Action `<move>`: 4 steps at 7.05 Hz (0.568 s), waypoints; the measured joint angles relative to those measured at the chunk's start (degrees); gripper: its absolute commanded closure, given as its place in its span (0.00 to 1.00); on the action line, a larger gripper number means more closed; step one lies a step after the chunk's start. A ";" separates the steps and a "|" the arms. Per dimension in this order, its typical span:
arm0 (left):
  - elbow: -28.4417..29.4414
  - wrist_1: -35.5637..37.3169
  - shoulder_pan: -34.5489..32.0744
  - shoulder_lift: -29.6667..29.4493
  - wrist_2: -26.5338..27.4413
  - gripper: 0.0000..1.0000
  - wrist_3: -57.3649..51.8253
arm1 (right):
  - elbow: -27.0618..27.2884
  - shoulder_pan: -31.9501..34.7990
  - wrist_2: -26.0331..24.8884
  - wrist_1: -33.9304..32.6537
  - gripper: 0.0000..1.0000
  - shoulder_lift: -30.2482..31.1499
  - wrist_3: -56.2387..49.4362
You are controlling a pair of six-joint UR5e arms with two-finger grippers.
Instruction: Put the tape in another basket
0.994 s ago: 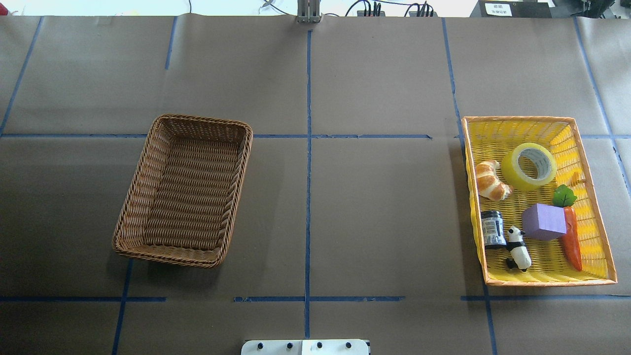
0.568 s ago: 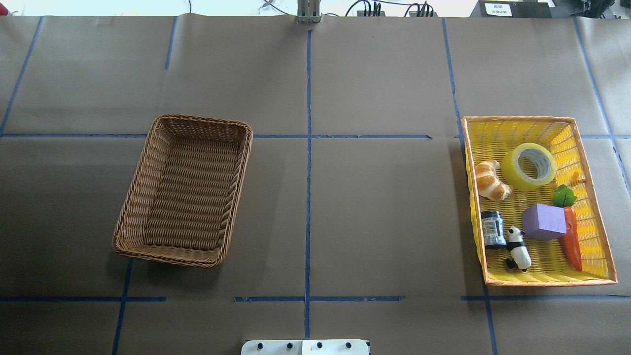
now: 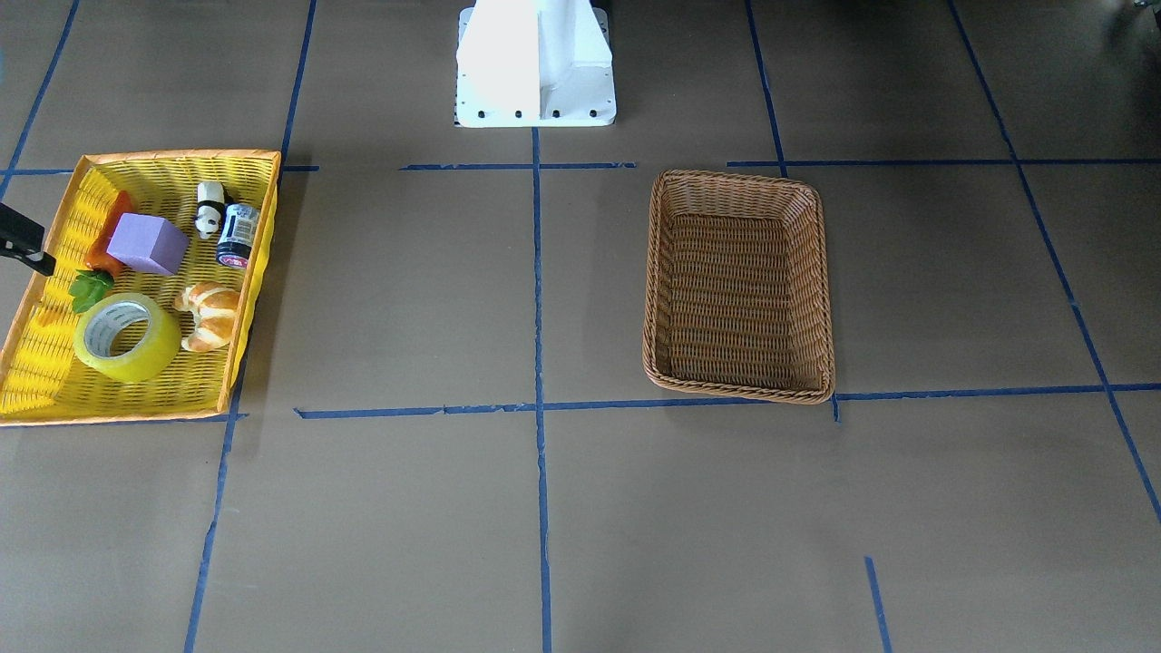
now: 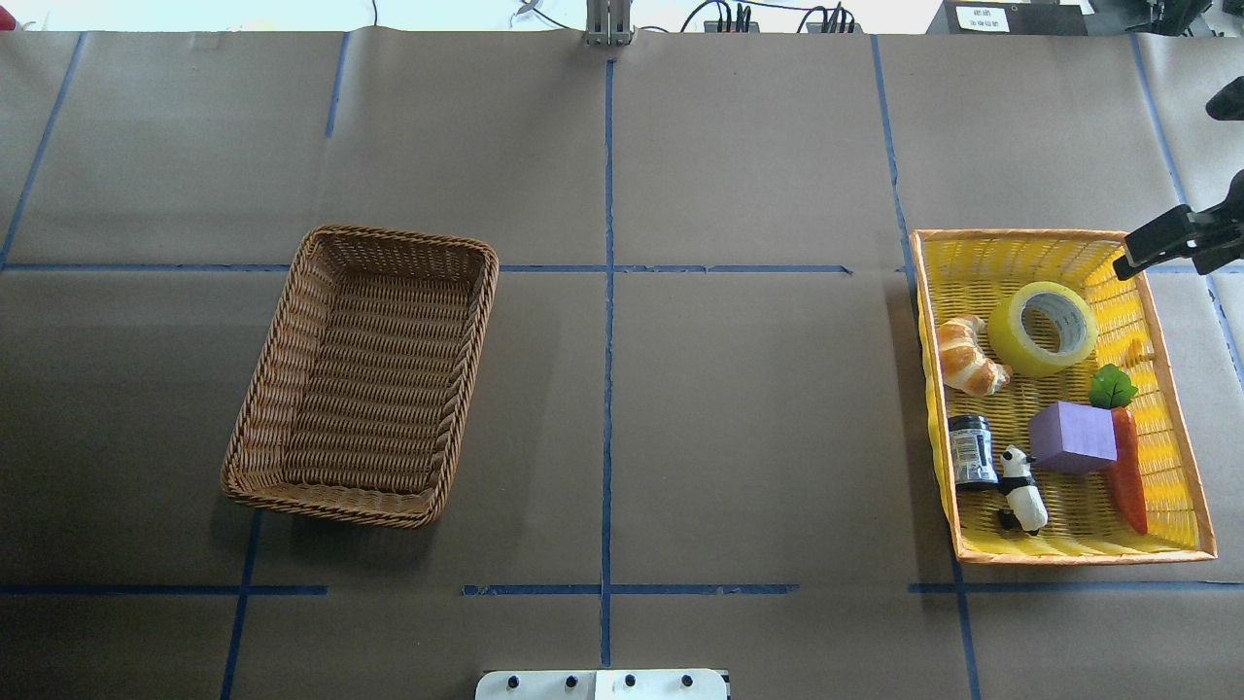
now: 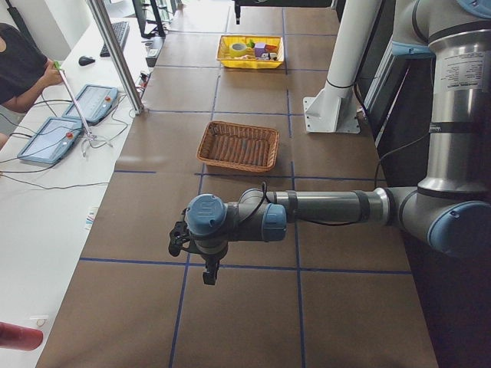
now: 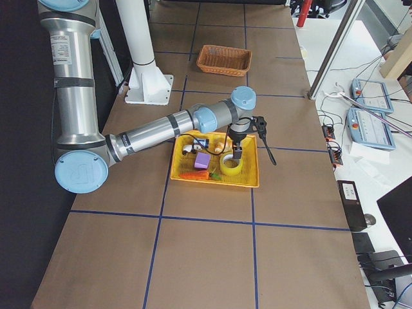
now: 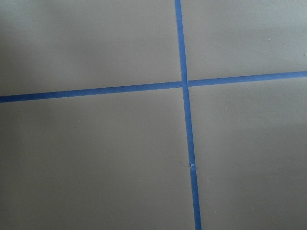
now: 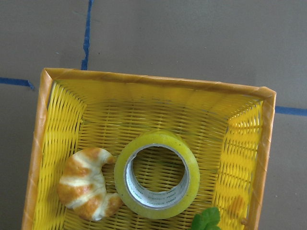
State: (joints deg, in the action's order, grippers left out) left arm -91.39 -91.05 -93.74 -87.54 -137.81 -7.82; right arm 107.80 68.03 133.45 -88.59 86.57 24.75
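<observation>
Right gripper [image 4: 1166, 249] newly in overhead view, above far-right corner of yellow basket [image 4: 1079, 558]. Jaws' opening cannot tell; nothing held. Tape [image 4: 1042, 329] untouched inside yellow basket, beside croissant [image 4: 967, 356]. Approach beginning. Wicker basket [image 4: 369, 379] well left of yellow basket. Left gripper [image 5: 204, 264] farther still; jaws cannot tell.

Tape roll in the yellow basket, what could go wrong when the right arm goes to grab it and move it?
The croissant lies close against the tape, so a grasp on that side may pinch or shove it. The carrot's green leaves crowd another side of the roll. The wicker basket sits far across the table, so a weak grip could drop the roll on the way.
</observation>
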 measured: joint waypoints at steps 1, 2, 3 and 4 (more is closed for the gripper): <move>-0.04 0.00 -0.01 0.00 0.00 0.00 0.00 | -1.69 -1.33 -1.18 1.98 0.00 -0.35 0.61; -0.08 0.00 0.00 0.00 0.00 0.00 0.00 | -4.02 -2.53 -2.63 5.03 0.00 -0.62 1.63; -0.09 0.00 0.00 0.00 0.00 0.00 0.00 | -6.51 -4.02 -4.54 8.00 0.00 -1.20 3.35; -0.13 0.00 0.00 0.00 0.00 0.00 0.00 | -8.93 -5.37 -5.71 10.23 0.00 -1.89 4.66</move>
State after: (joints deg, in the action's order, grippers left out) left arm -91.52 -91.05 -93.74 -87.54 -137.81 -7.82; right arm 98.87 62.66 127.74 -78.36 84.68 29.41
